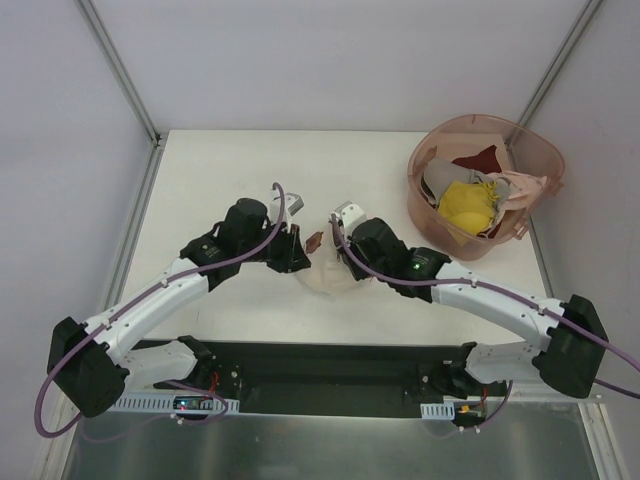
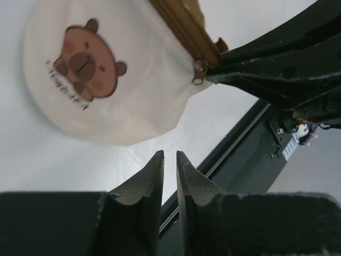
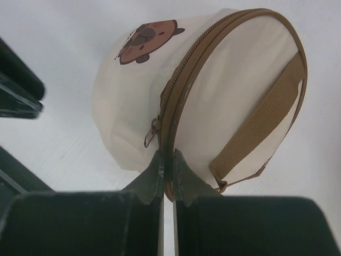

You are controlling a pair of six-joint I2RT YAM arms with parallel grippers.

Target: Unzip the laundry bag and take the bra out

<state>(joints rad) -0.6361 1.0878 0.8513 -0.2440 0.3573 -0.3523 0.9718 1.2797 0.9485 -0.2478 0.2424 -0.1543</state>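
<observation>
Laundry bag (image 3: 133,106), a small cream dome-shaped fabric pouch, lies tipped on its side on the white table (image 1: 230,160). It sits near the middle of the front half, between the two arms' tips. Its round flat base faces the right wrist camera, crossed by a brown webbing strap (image 3: 266,117). A brown zipper trim (image 3: 184,74) runs around the edge of the base, and its teeth look closed along the stretch in view. A small brown pull tab (image 3: 151,134) hangs from the trim on the cream side. On the domed side is a printed brown animal face (image 2: 85,61).

The right claw (image 3: 167,158) is pressed together on the zipper trim just beside the pull tab, pinching the bag's rim between its dark fingers. The left claw (image 2: 169,154) hangs close to the domed side without touching it. Its fingers are barely parted, with only a thin slit between them and nothing in it.

A large pink translucent plastic basket (image 1: 540,160) stands at the far right of the table, well apart from the bag. It holds a bright yellow garment (image 1: 466,205) and a dark red cloth (image 1: 478,158) among paler fabric.
</observation>
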